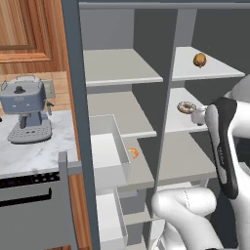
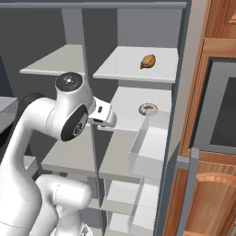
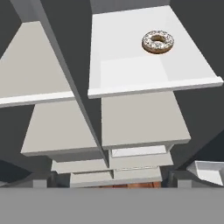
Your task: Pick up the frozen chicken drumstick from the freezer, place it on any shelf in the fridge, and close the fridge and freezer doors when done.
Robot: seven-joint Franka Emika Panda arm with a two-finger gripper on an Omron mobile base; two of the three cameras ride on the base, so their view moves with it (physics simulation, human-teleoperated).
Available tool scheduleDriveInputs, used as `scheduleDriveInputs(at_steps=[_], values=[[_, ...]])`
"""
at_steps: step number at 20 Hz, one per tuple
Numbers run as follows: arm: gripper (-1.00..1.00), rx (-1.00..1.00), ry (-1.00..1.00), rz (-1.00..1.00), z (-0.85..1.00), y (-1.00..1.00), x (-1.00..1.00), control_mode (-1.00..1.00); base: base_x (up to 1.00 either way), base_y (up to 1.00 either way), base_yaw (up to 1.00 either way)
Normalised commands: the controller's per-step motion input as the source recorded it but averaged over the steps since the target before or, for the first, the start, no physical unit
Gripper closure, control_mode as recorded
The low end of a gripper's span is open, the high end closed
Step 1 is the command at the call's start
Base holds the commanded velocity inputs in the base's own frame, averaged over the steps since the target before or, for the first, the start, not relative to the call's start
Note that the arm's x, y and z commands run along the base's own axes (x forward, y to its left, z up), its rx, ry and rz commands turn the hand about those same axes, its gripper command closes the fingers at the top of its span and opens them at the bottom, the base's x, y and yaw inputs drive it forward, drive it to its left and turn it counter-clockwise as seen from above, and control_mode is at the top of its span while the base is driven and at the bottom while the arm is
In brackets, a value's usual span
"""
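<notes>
- The side-by-side unit stands open in front of the robot, a centre divider [image 1: 168, 97] splitting it into two stacks of pale shelves; which stack is the freezer cannot be settled from these views, since neither door face with the dispenser panel is in sight
- The white arm [image 2: 50, 115] reaches in at middle-shelf level, its hand close to the divider
- The top shelf [image 1: 215, 71] of the right-hand stack carries the frozen chicken drumstick [image 1: 199, 60], alone and about midway from front to back; in the right base view its long axis runs slantwise across the board
- The relation that matters: the drumstick lies one shelf above the hand and a little to its right, so the next move is judged to need a rise before any reach forward
- The iced doughnut [image 3: 157, 42] sits on the shelf just below, ahead of the hand
- A tiny orange piece [image 1: 133, 154] lies low in the left stack
- Fingers: whether they are apart or together cannot be told
- No readable writing or brand anywhere
</notes>
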Motion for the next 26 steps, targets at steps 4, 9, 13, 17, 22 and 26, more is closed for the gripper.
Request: scheduleDriveInputs(at_steps=[4, 9, 13, 17, 22, 26], values=[[-1.00, 0.00, -0.07, 0.02, -0.06, 0.01, 0.00, -1.00, 0.00, 0.00, 0.00], [-1.00, 0.00, 0.00, 0.00, 0.00, 0.00, 0.00, -1.00, 0.00, 0.00, 0.00], [-1.00, 0.00, 0.00, 0.00, 0.00, 0.00, 0.00, -1.00, 0.00, 0.00, 0.00], [-1.00, 0.00, 0.00, 0.00, 0.00, 0.00, 0.00, -1.00, 0.00, 0.00, 0.00], [-1.00, 0.00, 0.00, 0.00, 0.00, 0.00, 0.00, -1.00, 0.00, 0.00, 0.00], [-1.00, 0.00, 0.00, 0.00, 0.00, 0.00, 0.00, -1.00, 0.00, 0.00, 0.00]])
